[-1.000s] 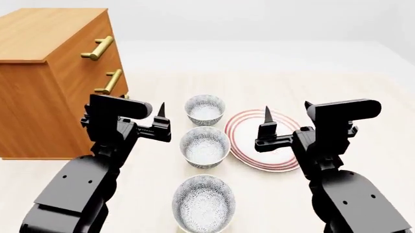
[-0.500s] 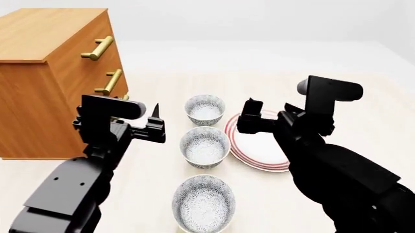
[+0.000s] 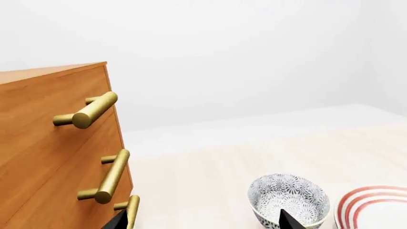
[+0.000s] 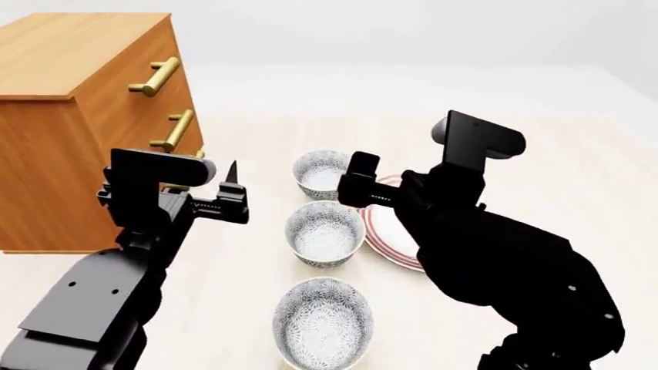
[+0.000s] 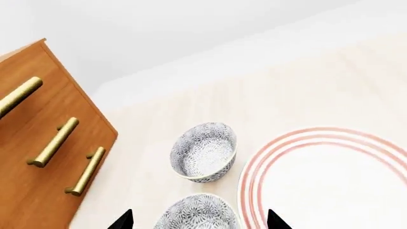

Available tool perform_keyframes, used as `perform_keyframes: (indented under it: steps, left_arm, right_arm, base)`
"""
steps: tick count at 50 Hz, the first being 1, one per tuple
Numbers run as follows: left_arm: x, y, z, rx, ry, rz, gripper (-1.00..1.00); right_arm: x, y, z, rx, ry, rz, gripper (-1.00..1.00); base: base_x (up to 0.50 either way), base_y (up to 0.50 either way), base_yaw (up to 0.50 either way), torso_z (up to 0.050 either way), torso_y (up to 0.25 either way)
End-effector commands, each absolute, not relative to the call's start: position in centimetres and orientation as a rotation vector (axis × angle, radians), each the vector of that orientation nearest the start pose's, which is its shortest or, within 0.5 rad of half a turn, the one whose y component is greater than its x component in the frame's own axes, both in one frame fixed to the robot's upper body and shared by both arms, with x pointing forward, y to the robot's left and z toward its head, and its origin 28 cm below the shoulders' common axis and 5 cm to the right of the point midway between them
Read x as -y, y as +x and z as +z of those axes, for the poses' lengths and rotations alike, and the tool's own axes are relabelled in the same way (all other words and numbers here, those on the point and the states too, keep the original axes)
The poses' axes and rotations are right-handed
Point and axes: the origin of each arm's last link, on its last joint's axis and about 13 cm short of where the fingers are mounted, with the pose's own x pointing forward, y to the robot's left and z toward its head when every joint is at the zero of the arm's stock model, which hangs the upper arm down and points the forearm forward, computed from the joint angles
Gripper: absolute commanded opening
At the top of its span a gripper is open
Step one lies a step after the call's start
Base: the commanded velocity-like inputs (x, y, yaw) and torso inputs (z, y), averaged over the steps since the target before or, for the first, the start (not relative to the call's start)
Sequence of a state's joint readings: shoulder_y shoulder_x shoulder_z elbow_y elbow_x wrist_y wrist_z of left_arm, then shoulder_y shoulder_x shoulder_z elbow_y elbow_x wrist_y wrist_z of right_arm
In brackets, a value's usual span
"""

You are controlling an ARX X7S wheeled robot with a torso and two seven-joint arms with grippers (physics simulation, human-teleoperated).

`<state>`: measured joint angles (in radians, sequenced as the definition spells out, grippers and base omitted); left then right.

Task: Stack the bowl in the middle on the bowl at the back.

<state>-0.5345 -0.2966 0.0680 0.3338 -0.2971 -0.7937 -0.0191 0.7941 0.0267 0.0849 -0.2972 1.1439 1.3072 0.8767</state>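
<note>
Matte black arms, pointed fingertips

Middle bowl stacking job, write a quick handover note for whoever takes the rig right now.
Left tool: open, empty, beside the dresser.
Right tool: seems open, empty, above the gap between the middle bowl and the back bowl.
All three bowls sit apart in a row on the table; plate on their right.
Done: approach only.
Left: grasp the middle bowl, lift it, set it in the back bowl.

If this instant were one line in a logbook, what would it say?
stage: approach | right gripper: open, empty, above middle bowl | left gripper: open, idle | back bowl: empty | nothing stacked yet
</note>
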Motion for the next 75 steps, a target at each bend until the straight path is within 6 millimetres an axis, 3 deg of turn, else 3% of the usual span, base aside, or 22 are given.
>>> perform_keyframes:
  steps: [1,54,75]
  left_arm:
    - [-24.9,28.5,16.8,0.043,0.095,-0.100,1.00]
    - [-24.6,28.6,16.5,0.034,0.095,-0.113,1.00]
    - [-25.0,29.1,16.4,0.030,0.091,-0.104,1.00]
  right_arm:
    - [4.6,27.3,22.3,-0.372,0.352,0.136,1.00]
    - [3.7,26.7,21.0,-0.568,0.446,0.086,1.00]
    - [3.5,28.3,19.7,-0.614,0.479,0.057,1.00]
  base:
    - [0.00,0.00,0.00,0.000,0.000]
    - [0.00,0.00,0.00,0.000,0.000]
    - [0.00,0.00,0.00,0.000,0.000]
